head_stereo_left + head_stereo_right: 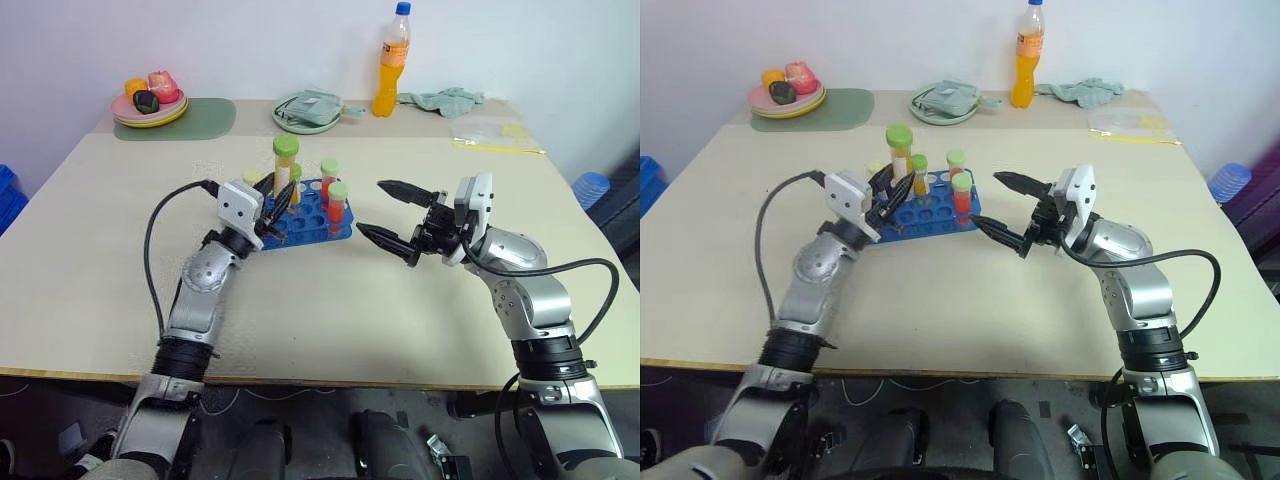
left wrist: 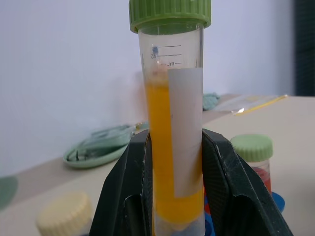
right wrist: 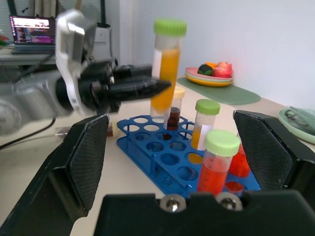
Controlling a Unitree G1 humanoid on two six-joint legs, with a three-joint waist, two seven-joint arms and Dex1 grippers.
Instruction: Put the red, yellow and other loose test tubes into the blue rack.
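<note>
Your left gripper point(image 3: 156, 88) is shut tight on a yellow tube point(image 1: 285, 168). The two black fingers point(image 2: 129, 191) squeeze it on both sides, low on its body. The tube stands up straight with its green cap on top. It has yellow-orange liquid inside and a white label down one side. It hangs just over the blue rack point(image 1: 305, 222), at the rack's back left part. You cannot tell if its bottom is in a hole.

Your right gripper point(image 1: 395, 215) is wide open and holds nothing. Its fingers point(image 1: 400, 190) point at the rack from the right side, near it but not touching.

The rack sits in the middle of the table point(image 1: 90, 260), between your two grippers. Other tubes stand in it. A red tube point(image 3: 216, 164) with a green cap stands at the end nearest your right gripper. A second red tube point(image 1: 328, 180) stands just behind it. One tube with a green cap and yellow liquid point(image 3: 204, 123) stands near the middle. A dark tube point(image 3: 173, 113) with a pale yellow cap stands farther back, next to the held tube.

At the far edge of the table you see an orange bottle point(image 1: 391, 62) with a blue cap, a green plate point(image 1: 310, 110), a cloth point(image 1: 442, 99), and a plate with toy fruit point(image 1: 150, 100) on a green mat point(image 1: 205, 118).
</note>
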